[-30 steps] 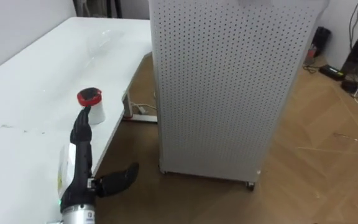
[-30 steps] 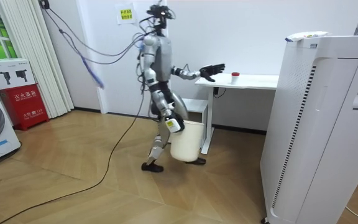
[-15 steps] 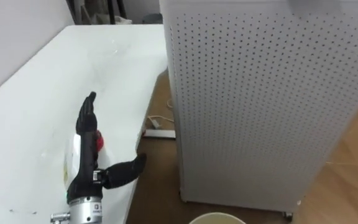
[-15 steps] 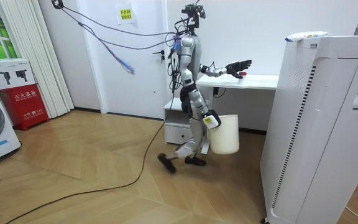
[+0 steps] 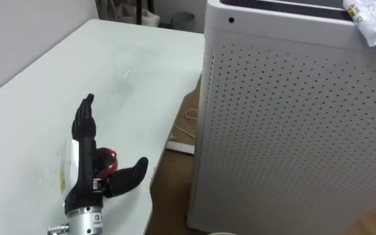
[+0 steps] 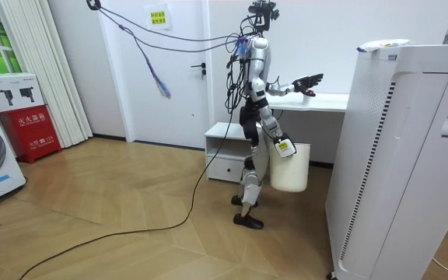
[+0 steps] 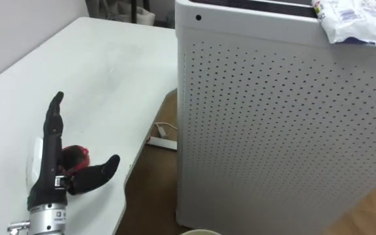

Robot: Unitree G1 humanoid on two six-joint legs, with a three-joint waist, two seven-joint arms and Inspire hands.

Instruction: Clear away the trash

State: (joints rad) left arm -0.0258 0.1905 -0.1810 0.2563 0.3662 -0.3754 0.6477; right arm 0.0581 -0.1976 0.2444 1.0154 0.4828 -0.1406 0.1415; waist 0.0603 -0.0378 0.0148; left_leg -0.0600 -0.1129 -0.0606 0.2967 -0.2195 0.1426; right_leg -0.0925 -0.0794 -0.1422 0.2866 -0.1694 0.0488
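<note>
A small white cup with a red rim (image 5: pixel 108 158) stands on the white table (image 5: pixel 38 98) near its right edge. My left hand (image 5: pixel 82 153) is open just in front of it, fingers straight and thumb spread to the right. The hand hides most of the cup. In the room view I stand at the table's end with the left hand (image 6: pixel 309 79) stretched over the top. My right hand (image 6: pixel 281 145) hangs at my side and carries a white bin (image 6: pixel 290 167) off the floor. A crumpled plastic bag (image 5: pixel 374 18) lies on the white perforated cabinet (image 5: pixel 292 130).
The tall perforated cabinet stands close to the table's right, with a narrow strip of wooden floor between them and a power strip (image 7: pixel 162 142) there. A low white drawer unit (image 6: pixel 224 148) sits beside the table. A cable trails across the floor behind me.
I have walked toward the room view's right up to the table, carrying the bin. The eye views shifted; the cup now sits right behind my left hand, and the bag has come into sight.
</note>
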